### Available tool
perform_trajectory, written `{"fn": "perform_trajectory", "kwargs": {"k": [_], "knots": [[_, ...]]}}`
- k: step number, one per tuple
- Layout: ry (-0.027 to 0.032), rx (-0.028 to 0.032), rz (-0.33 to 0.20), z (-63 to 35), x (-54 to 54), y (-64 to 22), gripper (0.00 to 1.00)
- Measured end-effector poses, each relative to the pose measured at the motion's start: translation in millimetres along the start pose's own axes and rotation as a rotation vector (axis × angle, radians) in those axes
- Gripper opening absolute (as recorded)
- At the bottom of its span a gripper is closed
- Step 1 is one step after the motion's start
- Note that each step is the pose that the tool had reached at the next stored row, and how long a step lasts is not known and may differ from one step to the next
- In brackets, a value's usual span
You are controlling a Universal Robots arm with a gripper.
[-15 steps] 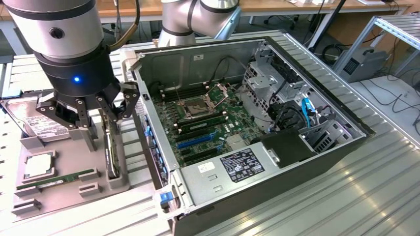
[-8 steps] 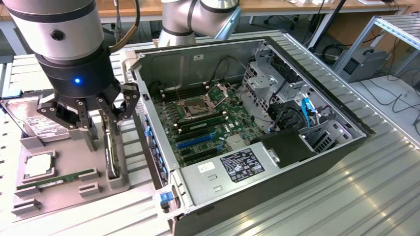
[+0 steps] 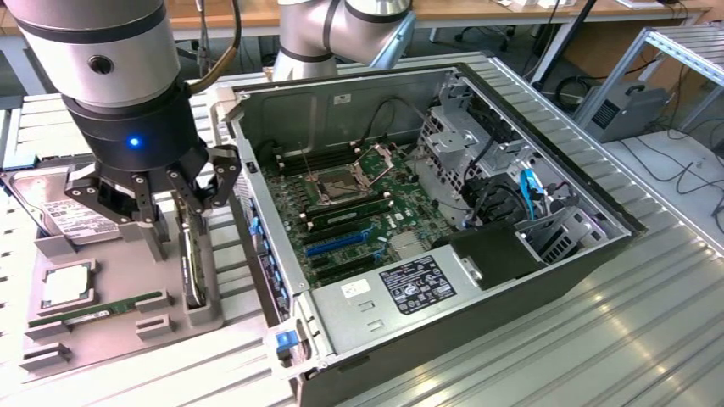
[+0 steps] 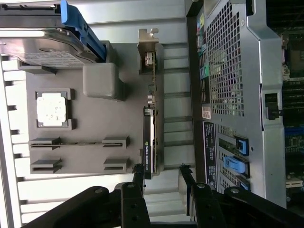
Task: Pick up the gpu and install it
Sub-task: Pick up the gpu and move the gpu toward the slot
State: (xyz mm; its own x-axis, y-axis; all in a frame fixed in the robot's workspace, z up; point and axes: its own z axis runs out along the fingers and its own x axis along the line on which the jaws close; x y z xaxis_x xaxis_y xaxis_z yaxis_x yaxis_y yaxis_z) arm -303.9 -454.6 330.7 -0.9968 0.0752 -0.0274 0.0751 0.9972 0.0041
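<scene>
Slatted metal counter carries a grey parts tray; along the tray's edge beside the open computer case, the gpu stands on edge. The claw hangs spread above one end, its jaws apparently straddling the card's long axis.

Robotics lab: aluminium-profile bench, open PC case, desks with cables behind.

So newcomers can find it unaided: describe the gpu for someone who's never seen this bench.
Find the open computer case; a grey parts tray sits beside it, on the exterior view's left. The gpu stands on edge along the tray's side nearest the case: a thin black card, unlike the narrow green RAM stick or boxy hard drive.
</scene>
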Motion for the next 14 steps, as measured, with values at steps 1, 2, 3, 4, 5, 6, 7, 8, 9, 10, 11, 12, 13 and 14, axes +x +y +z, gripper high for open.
{"fn": "perform_trajectory", "kwargs": {"k": [1,2,3,4,5,6,7,8,9,10,11,12,13,14], "knots": [[-0.0001,-0.0001,0.0,0.3,0.0,0.0,0.42],[-0.0001,-0.0001,0.0,0.6,0.0,0.0,0.42],[-0.0001,-0.0001,0.0,0.8,0.0,0.0,0.42],[-0.0001,-0.0001,0.0,1.1,0.0,0.0,0.42],[-0.0001,-0.0001,0.0,1.3,0.0,0.0,0.42],[-0.0001,-0.0001,0.0,1.6,0.0,0.0,0.42],[-0.0001,-0.0001,0.0,2.1,0.0,0.0,0.42],[-0.0001,-0.0001,0.0,2.5,0.1,0.0,0.42],[-0.0001,-0.0001,0.0,3.0,0.1,0.0,0.42],[-0.0001,-0.0001,0.0,3.4,0.1,0.0,0.42],[-0.0001,-0.0001,0.0,3.7,0.1,0.0,0.42],[-0.0001,-0.0001,0.0,4.2,0.1,0.0,0.42],[-0.0001,-0.0001,0.0,4.5,0.1,0.0,0.42],[-0.0001,-0.0001,0.0,4.9,0.1,0.0,0.42]]}}
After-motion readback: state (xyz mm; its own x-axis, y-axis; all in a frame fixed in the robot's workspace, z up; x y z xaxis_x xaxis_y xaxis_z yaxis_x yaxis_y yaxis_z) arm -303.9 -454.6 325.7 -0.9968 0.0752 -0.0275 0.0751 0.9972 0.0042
